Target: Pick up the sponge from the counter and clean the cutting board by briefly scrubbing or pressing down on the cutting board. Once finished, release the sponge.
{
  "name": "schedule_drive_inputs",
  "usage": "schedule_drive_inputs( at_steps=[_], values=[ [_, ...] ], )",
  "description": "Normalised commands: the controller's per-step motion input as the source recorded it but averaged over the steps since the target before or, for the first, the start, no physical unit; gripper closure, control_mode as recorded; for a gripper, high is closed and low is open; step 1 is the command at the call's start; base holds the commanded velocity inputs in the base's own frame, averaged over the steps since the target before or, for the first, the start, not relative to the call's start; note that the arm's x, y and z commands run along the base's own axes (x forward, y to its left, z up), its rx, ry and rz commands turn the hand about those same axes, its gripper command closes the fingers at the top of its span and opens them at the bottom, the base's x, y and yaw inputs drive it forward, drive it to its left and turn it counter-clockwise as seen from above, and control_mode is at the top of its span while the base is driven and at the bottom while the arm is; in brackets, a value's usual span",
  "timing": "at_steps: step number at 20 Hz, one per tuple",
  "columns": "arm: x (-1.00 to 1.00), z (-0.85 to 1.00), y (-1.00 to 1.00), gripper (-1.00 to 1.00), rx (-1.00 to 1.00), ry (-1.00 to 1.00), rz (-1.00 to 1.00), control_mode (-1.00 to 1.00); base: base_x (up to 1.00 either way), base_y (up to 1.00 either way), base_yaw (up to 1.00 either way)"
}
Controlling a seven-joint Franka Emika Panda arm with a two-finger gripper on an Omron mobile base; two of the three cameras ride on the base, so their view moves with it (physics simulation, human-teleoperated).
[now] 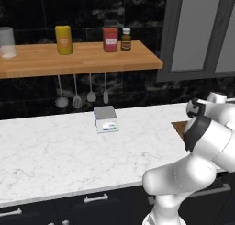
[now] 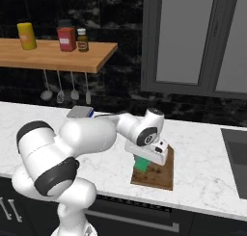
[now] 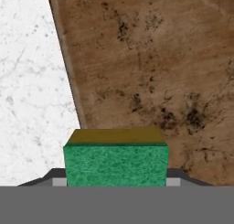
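Left base view: wall shelf (image 1: 82,59) across the upper left carries a clear jar (image 1: 7,42), a yellow canister (image 1: 64,40), a red canister (image 1: 110,39) and a small dark bottle (image 1: 126,39); four utensils (image 1: 82,93) hang beneath it. Grey-white scale (image 1: 105,119) sits mid-frame on the white marble tabletop (image 1: 55,150). A corner of the cutting board (image 1: 180,126) shows at right centre, partly hidden behind the arm. Right base view: arm reaches from lower left toward frame centre; gripper (image 2: 143,163) points down over the near left part of the cutting board (image 2: 159,175), which lies near the front edge of the tabletop (image 2: 202,167). Sponge (image 2: 141,164), green, sits clamped in the gripper just above or on the board; contact cannot be told. Hand view: sponge (image 3: 115,161) at lower centre, green face toward camera, yellow-brown layer on the far side, gripper jaws closed on its two sides. Behind it the board (image 3: 155,72), dark-stained; tabletop (image 3: 32,90) along the left.
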Motion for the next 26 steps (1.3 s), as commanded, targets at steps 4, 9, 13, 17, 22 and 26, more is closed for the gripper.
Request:
schedule_drive_inputs(
  at_steps=[4,9,13,17,22,26],
  values=[
    [-0.08,-0.04,0.0,1.0,0.0,-0.03,0.0,-1.0,0.0,0.0,0.0],
    [0.0,-0.11,0.0,1.0,0.0,-0.01,0.0,-1.0,0.0,0.0,0.0],
    [0.21,-0.22,0.05,1.0,-0.02,0.0,0.0,-1.0,0.0,0.0,0.0],
    [-0.1,-0.06,0.0,1.0,0.0,-0.02,0.0,-1.0,0.0,0.0,0.0],
    [-0.35,-0.05,0.0,1.0,0.0,-0.05,0.0,-1.0,0.0,0.0,0.0],
    [-0.07,-0.28,0.0,1.0,0.0,-0.07,0.0,-1.0,0.0,0.0,0.0]
  ],
)
